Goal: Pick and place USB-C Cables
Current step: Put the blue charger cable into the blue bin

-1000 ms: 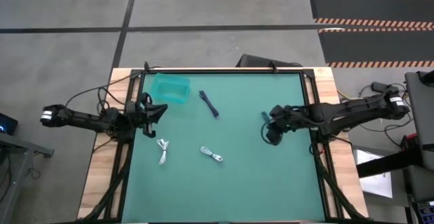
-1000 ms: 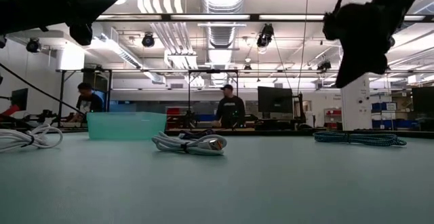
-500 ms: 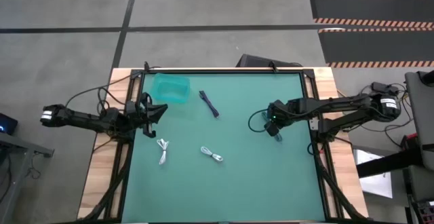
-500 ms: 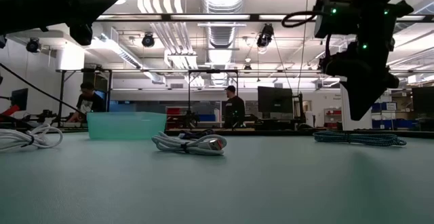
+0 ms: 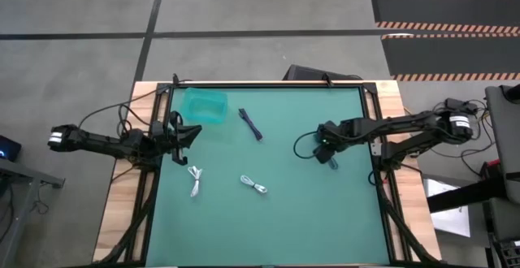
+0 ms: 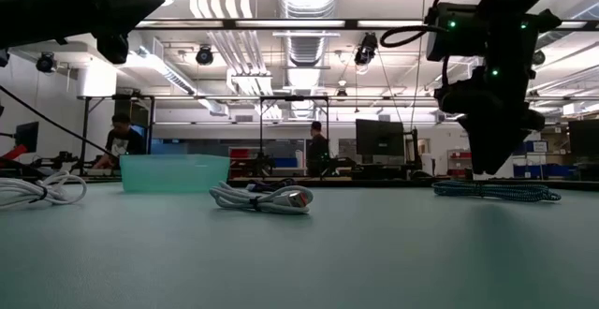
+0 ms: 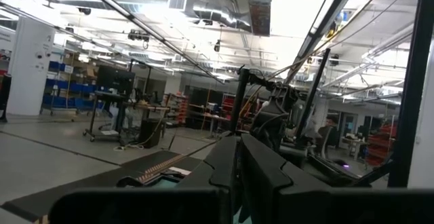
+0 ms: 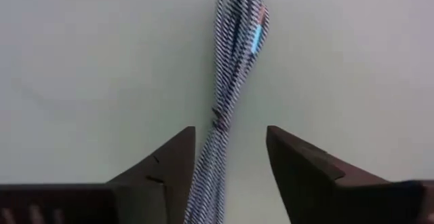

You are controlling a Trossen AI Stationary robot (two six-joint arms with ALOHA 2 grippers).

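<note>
A dark blue braided USB-C cable bundle (image 8: pixel 234 81) lies flat on the green table; it also shows in the low view (image 6: pixel 496 191). My right gripper (image 8: pixel 230 173) is open just above it, pointing down, one finger on either side of the bundle's near end; I cannot tell whether it touches. A second dark cable (image 5: pixel 250 124) lies at the far middle. Two white cables (image 5: pixel 195 180) (image 5: pixel 254 184) lie at the near left. My left gripper (image 5: pixel 185 130) waits shut at the table's left edge.
A translucent teal tray (image 5: pixel 205 105) stands at the far left of the table, close to my left gripper. The green mat between the cables is bare. People stand in the room beyond the table's far edge (image 6: pixel 316 150).
My right gripper has come down from well above the table toward the dark blue cable, shifting slightly toward the far edge, and now hangs just above it. The cables have stayed where they were.
</note>
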